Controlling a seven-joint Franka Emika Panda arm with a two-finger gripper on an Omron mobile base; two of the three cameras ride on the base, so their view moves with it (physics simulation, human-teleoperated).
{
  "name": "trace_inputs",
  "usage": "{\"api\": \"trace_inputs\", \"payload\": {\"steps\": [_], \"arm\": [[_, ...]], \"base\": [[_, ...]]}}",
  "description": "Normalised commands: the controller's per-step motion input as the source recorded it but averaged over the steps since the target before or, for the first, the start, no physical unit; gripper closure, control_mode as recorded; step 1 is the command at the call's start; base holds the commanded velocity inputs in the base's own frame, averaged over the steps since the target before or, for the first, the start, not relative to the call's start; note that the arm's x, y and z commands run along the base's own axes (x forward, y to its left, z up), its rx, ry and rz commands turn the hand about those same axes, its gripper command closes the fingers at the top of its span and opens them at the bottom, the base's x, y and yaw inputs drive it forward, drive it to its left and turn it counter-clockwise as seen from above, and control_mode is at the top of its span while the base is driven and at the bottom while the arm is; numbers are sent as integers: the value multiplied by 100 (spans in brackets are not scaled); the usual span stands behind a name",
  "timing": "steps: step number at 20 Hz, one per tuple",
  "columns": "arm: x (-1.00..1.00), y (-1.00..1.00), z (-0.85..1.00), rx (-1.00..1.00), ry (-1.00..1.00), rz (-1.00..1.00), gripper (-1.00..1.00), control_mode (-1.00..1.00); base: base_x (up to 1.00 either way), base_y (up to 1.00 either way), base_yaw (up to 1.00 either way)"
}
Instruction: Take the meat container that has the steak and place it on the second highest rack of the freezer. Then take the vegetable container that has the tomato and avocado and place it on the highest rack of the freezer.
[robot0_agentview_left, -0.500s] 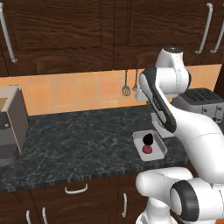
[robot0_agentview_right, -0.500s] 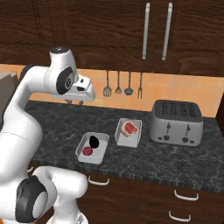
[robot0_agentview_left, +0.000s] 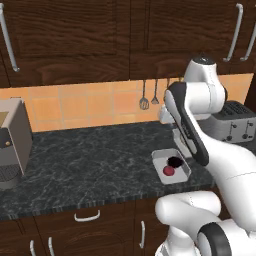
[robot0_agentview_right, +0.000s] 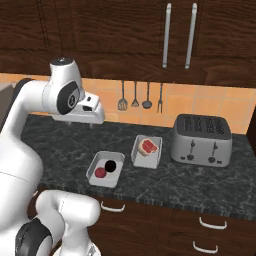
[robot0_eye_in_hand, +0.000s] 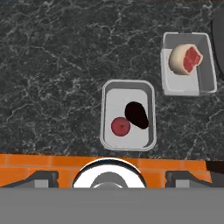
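The meat container (robot0_eye_in_hand: 189, 63) (robot0_agentview_right: 147, 150) is a grey tray on the dark counter, and the steak (robot0_eye_in_hand: 186, 59) (robot0_agentview_right: 148, 146) lies in it. Beside it, the vegetable container (robot0_eye_in_hand: 129, 114) (robot0_agentview_right: 105, 169) (robot0_agentview_left: 171, 166) holds the tomato (robot0_eye_in_hand: 120, 126) (robot0_agentview_left: 169, 170) and the avocado (robot0_eye_in_hand: 136, 115) (robot0_agentview_left: 174, 161). My gripper (robot0_eye_in_hand: 112, 180) (robot0_agentview_right: 91, 124) hovers high above the counter, in front of and to the left of the meat container. It is open, with nothing between its fingers. The freezer and its racks are out of view.
A silver toaster (robot0_agentview_right: 201, 140) (robot0_agentview_left: 232, 125) stands right of the meat container. Utensils (robot0_agentview_right: 140, 97) hang on the orange tiled wall. A coffee machine (robot0_agentview_left: 12, 142) sits at the counter's far left. Dark wood cabinets (robot0_agentview_right: 177, 35) hang overhead.
The hand has shifted very slightly downward. Both containers lie where they were.
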Motion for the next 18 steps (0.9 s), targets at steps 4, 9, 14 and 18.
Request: {"api": "trace_inputs", "payload": {"steps": [4,9,14,18], "arm": [[-45,-19,-41,0,11,10,-100,-100],[-10,-33,-34,-1,9,30,-100,-100],[-8,-32,-30,-1,1,18,-100,-100],[0,-25,-34,0,2,2,-100,-100]], "base": [[0,0,0],[0,0,0],[0,0,0],[0,0,0]]}}
